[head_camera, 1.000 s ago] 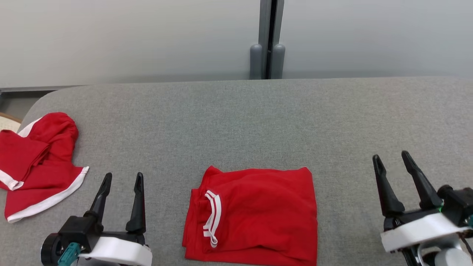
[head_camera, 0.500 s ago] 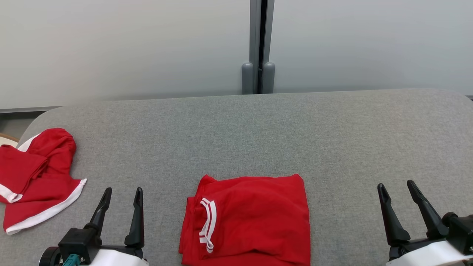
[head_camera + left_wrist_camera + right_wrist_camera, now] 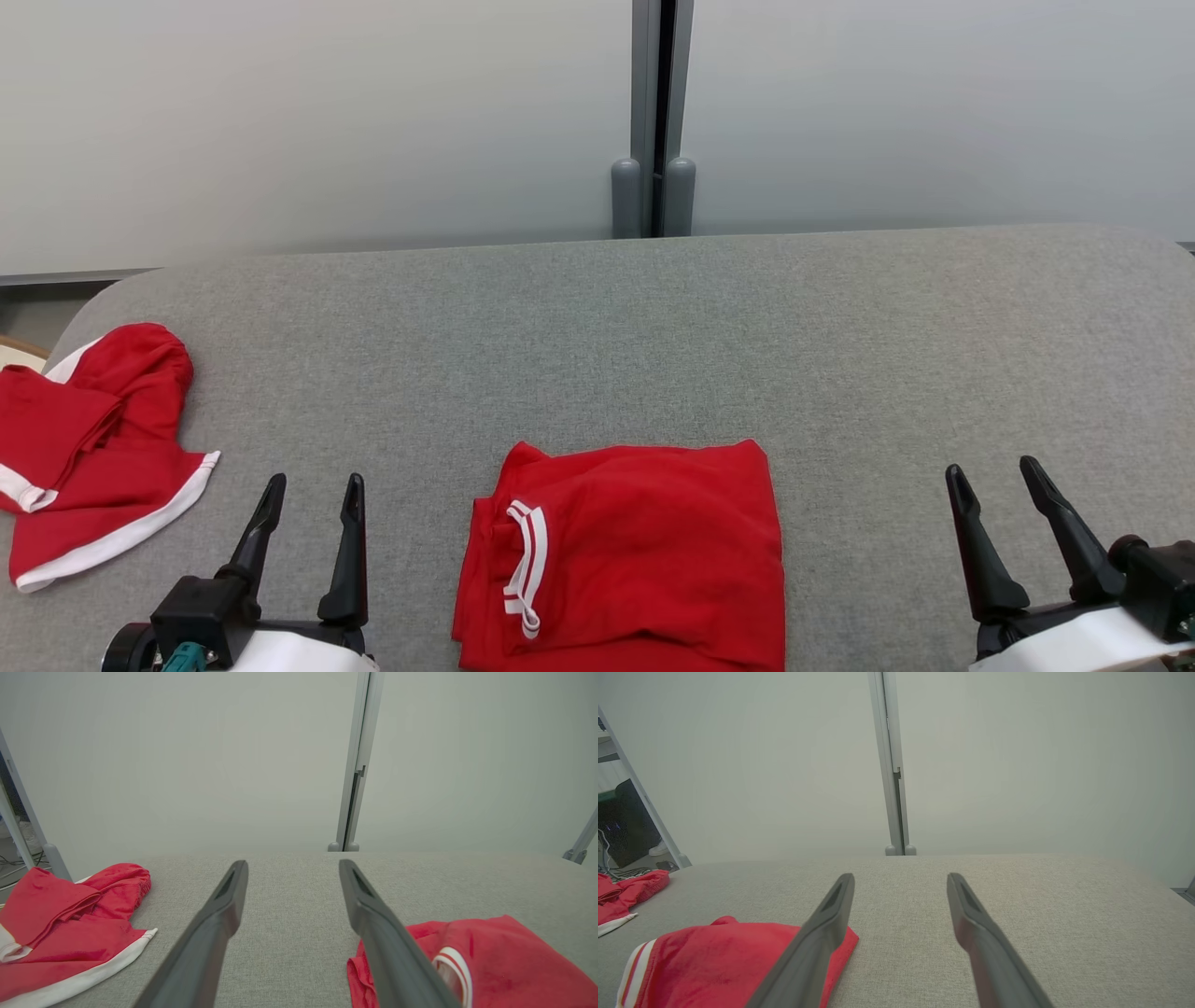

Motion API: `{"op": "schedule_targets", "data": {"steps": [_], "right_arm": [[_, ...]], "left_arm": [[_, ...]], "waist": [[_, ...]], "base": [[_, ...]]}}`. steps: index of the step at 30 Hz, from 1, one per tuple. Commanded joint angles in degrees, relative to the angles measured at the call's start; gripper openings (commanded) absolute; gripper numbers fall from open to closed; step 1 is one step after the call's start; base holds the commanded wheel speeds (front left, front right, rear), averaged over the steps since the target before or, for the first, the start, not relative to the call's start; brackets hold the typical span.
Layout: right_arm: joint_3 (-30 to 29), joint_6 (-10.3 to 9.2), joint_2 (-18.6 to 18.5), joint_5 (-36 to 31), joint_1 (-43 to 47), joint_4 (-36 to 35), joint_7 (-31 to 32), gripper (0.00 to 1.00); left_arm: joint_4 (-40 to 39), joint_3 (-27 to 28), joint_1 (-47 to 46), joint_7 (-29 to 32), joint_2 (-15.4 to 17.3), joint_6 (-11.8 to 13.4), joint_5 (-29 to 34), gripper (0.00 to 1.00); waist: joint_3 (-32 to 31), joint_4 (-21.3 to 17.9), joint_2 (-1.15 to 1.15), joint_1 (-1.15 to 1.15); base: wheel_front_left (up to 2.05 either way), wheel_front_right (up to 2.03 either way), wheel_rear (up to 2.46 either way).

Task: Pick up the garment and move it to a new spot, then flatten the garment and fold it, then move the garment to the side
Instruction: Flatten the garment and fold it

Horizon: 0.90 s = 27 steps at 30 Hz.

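We see the folded garment lying on the padded table, at the middle of its near edge. Our left gripper is just left of it and our right gripper is well to its right, so the garment lies between the 2 and touches neither. A crumpled garment lies on the table's left end, left of our left gripper and apart from it. Behind the table stands a wall, with 1 upright post behind the table's middle, straight beyond the folded garment.
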Motion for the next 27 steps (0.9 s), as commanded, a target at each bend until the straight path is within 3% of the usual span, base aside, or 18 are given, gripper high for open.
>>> {"op": "schedule_targets", "data": {"steps": [1,16,25,26,27], "right_arm": [[0.0,-0.02,-0.1,0.0,-0.2,0.0,0.1,1.0],[3.6,-0.02,-0.4,1.2,-2.8,2.8,-0.4,1.0],[15.5,-0.02,1.5,4.2,-11.0,11.3,-2.3,1.0],[17.1,-0.02,1.9,4.8,-12.4,12.8,-2.9,0.47],[18.7,-0.02,2.2,5.3,-13.9,14.3,-3.6,0.16]], "left_arm": [[-0.1,0.0,-0.1,0.1,0.2,0.3,-0.4,1.0],[-0.1,-0.7,-1.7,-0.2,0.1,0.4,-0.4,1.0],[0.0,-1.4,-5.2,-0.7,-0.6,-0.5,-0.2,1.0],[0.1,-1.6,-5.7,-0.7,-0.8,-0.6,-0.1,1.0],[0.3,-1.8,-6.2,-0.9,-1.0,-0.8,0.0,1.0]], "waist": [[0.0,0.0,0.0,0.0],[1.0,1.4,0.0,0.0],[5.1,3.9,0.0,0.0],[5.6,4.4,0.0,0.0],[6.2,4.8,0.0,0.0]], "base": [[0.0,0.0,0.0],[0.0,0.0,0.0],[0.0,0.0,0.0],[0.0,0.0,0.0],[0.0,0.0,0.0]]}}
